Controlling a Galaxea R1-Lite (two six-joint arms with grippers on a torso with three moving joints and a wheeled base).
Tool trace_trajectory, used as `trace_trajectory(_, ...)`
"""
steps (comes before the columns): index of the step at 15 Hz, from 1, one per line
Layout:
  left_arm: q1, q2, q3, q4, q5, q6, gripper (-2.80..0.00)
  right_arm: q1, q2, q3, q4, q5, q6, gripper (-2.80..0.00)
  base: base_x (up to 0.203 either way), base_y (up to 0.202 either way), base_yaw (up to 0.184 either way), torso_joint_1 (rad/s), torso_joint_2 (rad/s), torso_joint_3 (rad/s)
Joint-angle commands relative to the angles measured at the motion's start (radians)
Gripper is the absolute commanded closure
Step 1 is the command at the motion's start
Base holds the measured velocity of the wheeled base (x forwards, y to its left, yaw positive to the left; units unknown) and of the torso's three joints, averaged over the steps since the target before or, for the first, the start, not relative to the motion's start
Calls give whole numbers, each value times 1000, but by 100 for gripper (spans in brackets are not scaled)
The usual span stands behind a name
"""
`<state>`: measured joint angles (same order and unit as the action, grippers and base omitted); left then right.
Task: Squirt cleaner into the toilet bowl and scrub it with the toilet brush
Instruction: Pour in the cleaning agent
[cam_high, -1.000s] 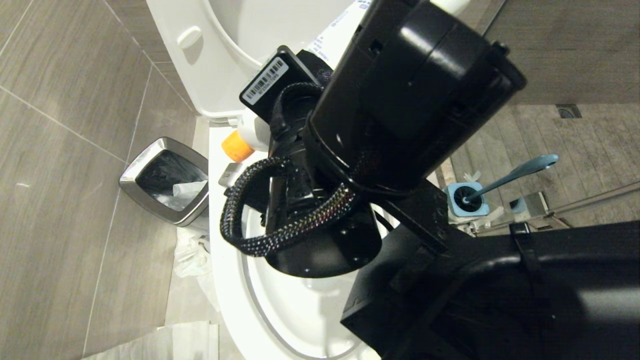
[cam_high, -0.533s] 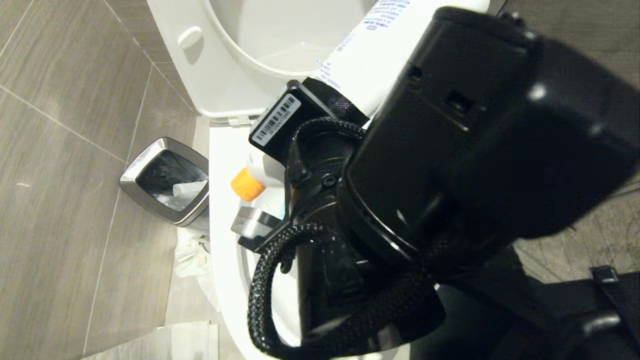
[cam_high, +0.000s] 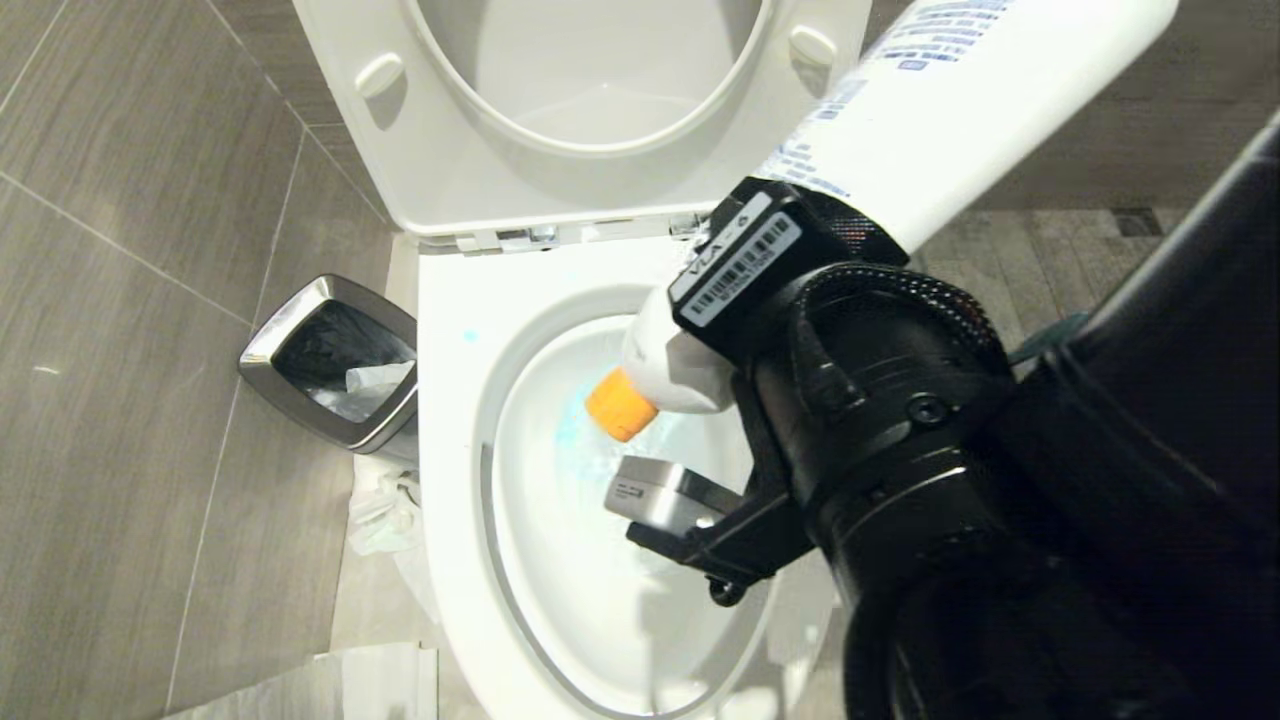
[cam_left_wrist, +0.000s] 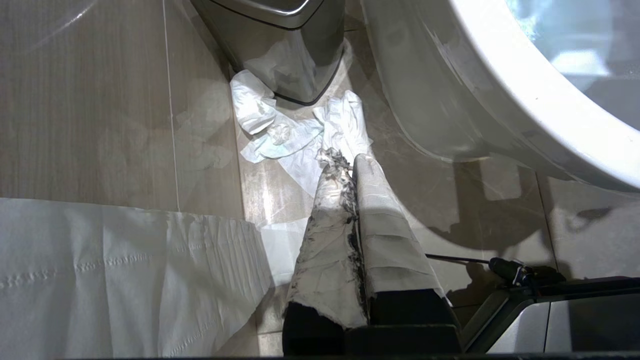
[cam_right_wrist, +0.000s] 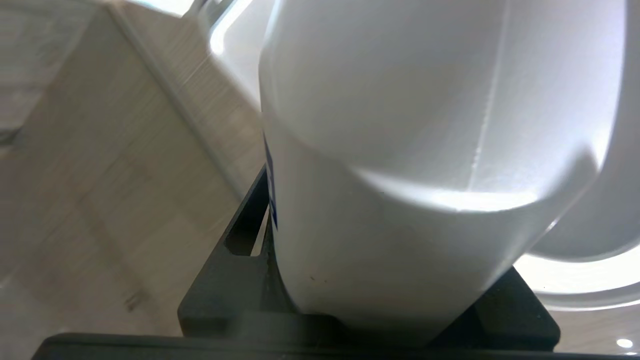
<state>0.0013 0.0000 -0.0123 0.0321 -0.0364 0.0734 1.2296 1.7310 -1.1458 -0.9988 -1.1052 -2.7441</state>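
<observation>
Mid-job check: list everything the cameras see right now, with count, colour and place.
toilet bowl: one, white, centre, seat and lid up
cleaner: pale blue smears inside the bowl
bottle: one, white, orange cap, tilted cap-down over the bowl
waste bin: one, chrome-rimmed, left of the bowl
tissue: crumpled white pieces, floor by the bin
paper sheet: one, white, on the floor
right gripper: black, clamped on the bottle
left gripper: shut, paper-wrapped fingers, low beside the bowl

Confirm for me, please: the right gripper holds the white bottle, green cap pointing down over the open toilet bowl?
Not quite: the cap is orange, not green, as the head view shows. The rest stands: the right gripper holds the white bottle, cap pointing down over the open toilet bowl.
</observation>
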Motion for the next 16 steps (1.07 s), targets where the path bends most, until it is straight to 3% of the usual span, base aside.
trace_trajectory(1,0,2,0,0,0,0,0,-4,-60,37,-6,-16,-16,0,0,0,0,0,0,0)
trace_trajectory(8,0,2,0,0,0,0,0,-94,-74,52,-7,-9,-16,0,0,0,0,0,0,0)
trace_trajectory(16,0,2,0,0,0,0,0,-96,45,-19,-142,13,-16,0,0,0,0,0,0,0)
